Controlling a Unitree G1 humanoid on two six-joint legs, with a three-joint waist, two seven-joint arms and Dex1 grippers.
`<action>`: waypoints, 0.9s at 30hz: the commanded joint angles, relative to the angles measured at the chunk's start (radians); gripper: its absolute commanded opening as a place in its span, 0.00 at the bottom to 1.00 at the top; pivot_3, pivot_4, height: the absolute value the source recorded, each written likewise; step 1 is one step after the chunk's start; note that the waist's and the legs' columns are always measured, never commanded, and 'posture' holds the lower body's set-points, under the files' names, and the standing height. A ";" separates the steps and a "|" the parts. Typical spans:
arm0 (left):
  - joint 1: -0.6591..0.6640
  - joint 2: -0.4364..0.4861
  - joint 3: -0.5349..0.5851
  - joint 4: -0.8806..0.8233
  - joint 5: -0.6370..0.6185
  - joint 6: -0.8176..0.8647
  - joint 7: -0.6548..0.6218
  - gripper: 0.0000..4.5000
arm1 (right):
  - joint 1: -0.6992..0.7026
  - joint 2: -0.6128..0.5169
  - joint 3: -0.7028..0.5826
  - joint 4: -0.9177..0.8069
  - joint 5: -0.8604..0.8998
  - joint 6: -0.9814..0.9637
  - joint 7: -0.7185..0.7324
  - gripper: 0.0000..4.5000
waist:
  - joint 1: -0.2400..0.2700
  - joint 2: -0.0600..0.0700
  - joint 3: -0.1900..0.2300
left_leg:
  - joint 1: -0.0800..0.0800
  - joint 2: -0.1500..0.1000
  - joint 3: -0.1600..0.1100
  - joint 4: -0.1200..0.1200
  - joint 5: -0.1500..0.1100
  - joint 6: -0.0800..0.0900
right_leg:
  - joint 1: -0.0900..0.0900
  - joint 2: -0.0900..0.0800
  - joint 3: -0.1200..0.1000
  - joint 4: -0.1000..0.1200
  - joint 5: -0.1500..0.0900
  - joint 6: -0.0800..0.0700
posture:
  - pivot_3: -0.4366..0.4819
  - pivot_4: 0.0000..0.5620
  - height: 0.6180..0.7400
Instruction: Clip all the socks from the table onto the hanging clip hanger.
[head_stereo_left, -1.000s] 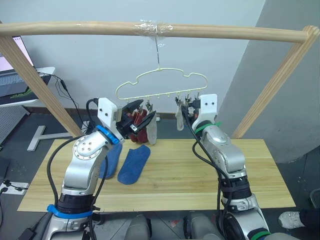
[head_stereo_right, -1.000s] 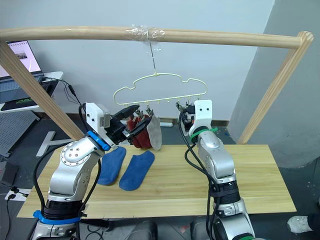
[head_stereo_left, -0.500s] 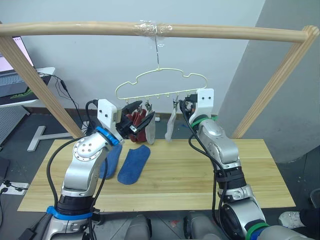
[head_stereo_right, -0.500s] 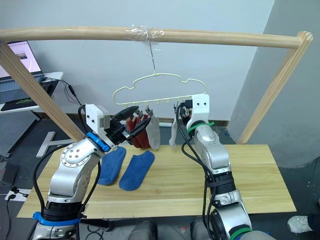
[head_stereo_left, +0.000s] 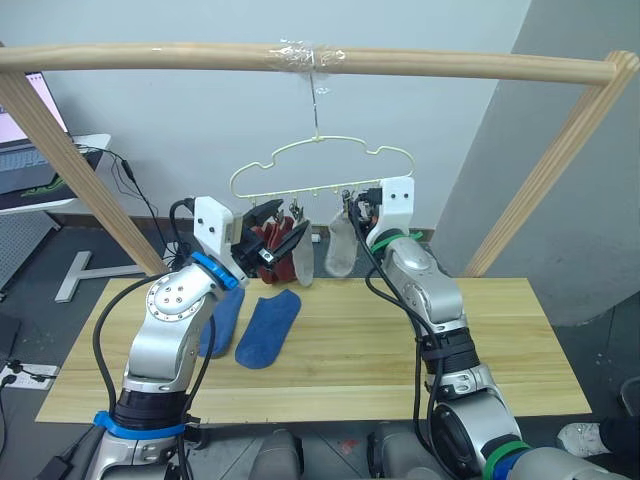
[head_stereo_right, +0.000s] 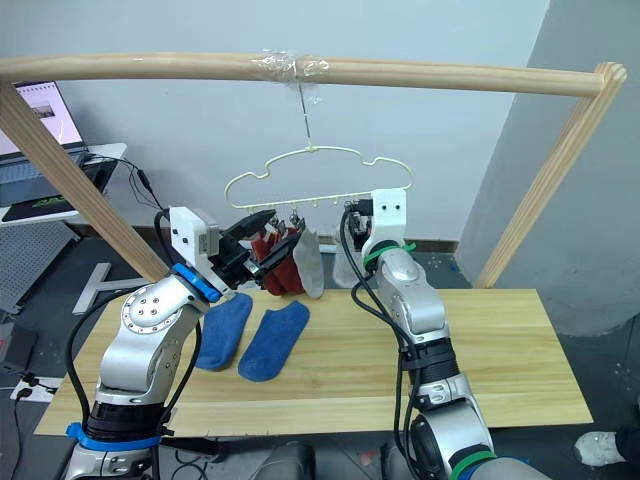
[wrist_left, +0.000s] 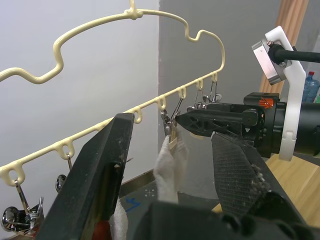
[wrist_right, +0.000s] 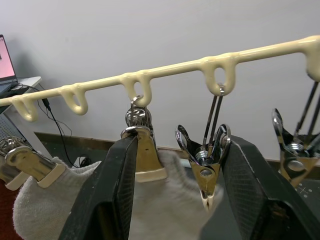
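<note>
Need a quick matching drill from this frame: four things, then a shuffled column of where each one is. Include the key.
Things:
1. blue socks
2. grey sock by the right gripper
3. rust red sock
4. clip hanger

Places:
A. hooked on the wooden pole
B. lying flat on the table
C. hanging from a clip on the hanger's rail
D. at the left gripper

Pairs: 1-B, 2-C, 3-D, 4-A
</note>
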 joint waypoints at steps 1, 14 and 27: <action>-0.010 -0.003 0.008 -0.054 -0.006 -0.001 0.012 0.63 | -0.041 0.010 -0.011 -0.011 0.007 -0.026 0.000 0.56 | 0.000 0.000 0.000 | 0.000 0.000 0.000 0.000 0.000 0.000 | 0.000 0.000 0.000 0.000 0.000 0.000 | 0.48 0.23 1.00; -0.034 -0.022 0.020 -0.105 -0.089 0.058 0.008 0.63 | -0.055 0.010 -0.018 0.003 0.009 -0.033 0.002 0.56 | 0.003 0.001 0.002 | 0.000 0.000 0.000 0.000 0.000 0.000 | 0.000 0.000 0.000 -0.001 0.000 0.000 | 0.48 0.24 1.00; -0.019 -0.016 0.018 -0.117 -0.092 0.072 0.009 0.63 | -0.060 0.012 -0.025 0.013 0.019 -0.037 -0.003 0.56 | 0.005 0.002 0.003 | 0.000 0.000 0.001 -0.001 0.000 0.000 | 0.000 0.000 0.000 -0.002 0.000 0.000 | 0.48 0.25 1.00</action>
